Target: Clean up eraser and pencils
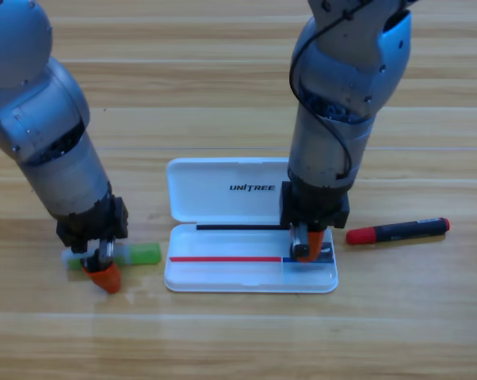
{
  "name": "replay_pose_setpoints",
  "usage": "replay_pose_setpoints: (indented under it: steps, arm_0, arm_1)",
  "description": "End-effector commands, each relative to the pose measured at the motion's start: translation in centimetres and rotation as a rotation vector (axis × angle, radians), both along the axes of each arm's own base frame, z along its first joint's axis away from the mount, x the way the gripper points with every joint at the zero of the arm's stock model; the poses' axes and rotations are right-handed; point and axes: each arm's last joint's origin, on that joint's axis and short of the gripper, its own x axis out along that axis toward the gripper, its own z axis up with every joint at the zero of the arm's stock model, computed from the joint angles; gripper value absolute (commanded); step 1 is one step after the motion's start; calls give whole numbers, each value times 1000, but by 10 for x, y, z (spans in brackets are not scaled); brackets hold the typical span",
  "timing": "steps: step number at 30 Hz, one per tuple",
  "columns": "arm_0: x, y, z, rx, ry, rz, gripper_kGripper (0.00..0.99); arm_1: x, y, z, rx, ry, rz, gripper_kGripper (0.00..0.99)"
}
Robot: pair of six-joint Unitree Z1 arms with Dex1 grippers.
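While right gripper [305,248] hangs over white case [223,194] tray's right end, eraser [324,253] under it, grip state cannot tell. Left gripper [102,265] straddles green pencil [135,254] left of case, pinch unconfirmed. Red-capped marker [397,231] lies right of case. Risk: eraser catching tray's right rim, tipping out. Table front open.

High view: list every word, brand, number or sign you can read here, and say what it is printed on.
"UNITREE": black letters on the inside of the open lid of the white case.
Red-and-black pen: faint marks on the barrel, too small to read.
Nothing else legible.
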Motion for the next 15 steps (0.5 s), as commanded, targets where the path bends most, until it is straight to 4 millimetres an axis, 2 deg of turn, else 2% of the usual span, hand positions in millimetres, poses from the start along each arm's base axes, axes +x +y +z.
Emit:
replay_pose_setpoints:
  steps: [1,5,8,10,13,15]
  arm_0:
    - [2,6,-27,42,63,-1,707]
    - [2,9,-30,38,75,-14,634]
    - [5,15,-32,14,101,-47,511]
    - [10,24,-35,-15,131,-86,391]
    - [15,31,-39,-38,158,-118,196]
    - [17,32,-41,-34,162,-128,12]
  arm_1:
    - [-10,15,-32,-76,34,44,0]
    - [-11,15,-34,-79,41,46,0]
    - [-12,15,-34,-81,42,47,0]
    - [-12,14,-34,-83,42,47,11]
    - [-13,13,-31,-85,36,41,508]
    - [-13,12,-25,-82,26,39,758]
